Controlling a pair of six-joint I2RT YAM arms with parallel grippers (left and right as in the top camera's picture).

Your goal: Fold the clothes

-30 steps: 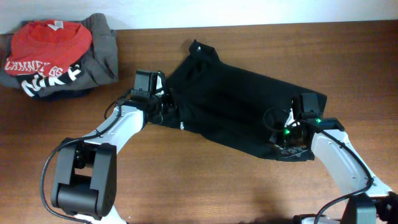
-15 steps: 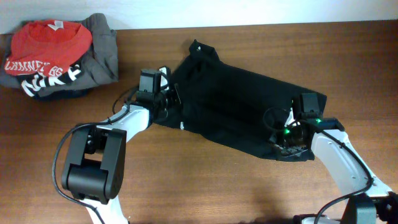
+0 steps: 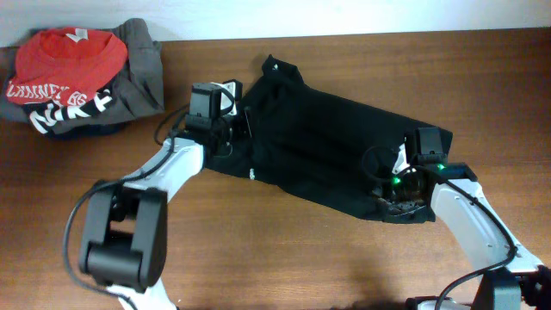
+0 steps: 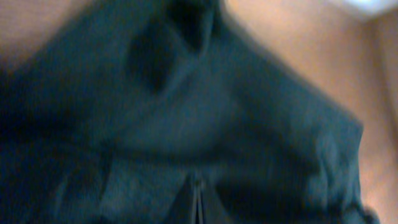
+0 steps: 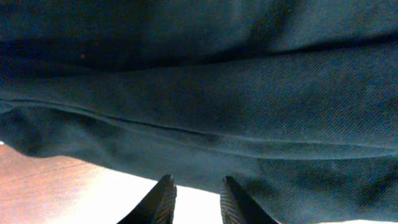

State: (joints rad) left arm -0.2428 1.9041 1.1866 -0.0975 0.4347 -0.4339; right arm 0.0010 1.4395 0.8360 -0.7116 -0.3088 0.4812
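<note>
The clothes (image 3: pixel 327 146), a black garment with a small white logo (image 3: pixel 251 175), lie spread diagonally across the wooden table. My left gripper (image 3: pixel 239 129) is at the garment's left edge. In the blurred left wrist view it (image 4: pixel 198 200) is shut, and black fabric (image 4: pixel 186 124) lies beneath its empty tips. My right gripper (image 3: pixel 396 200) rests at the garment's lower right end. In the right wrist view it (image 5: pixel 198 182) stands open. Its fingertips (image 5: pixel 165 186) reach the fabric's edge (image 5: pixel 205 143), and only bright table shows between them.
A pile at the back left holds a red shirt with white lettering (image 3: pixel 65 60) on top of a grey garment (image 3: pixel 142 73). The table's far edge (image 3: pixel 362 34) runs just behind the black garment.
My left gripper has moved toward the table's far edge, staying at the garment's left edge. The right arm has not moved.
</note>
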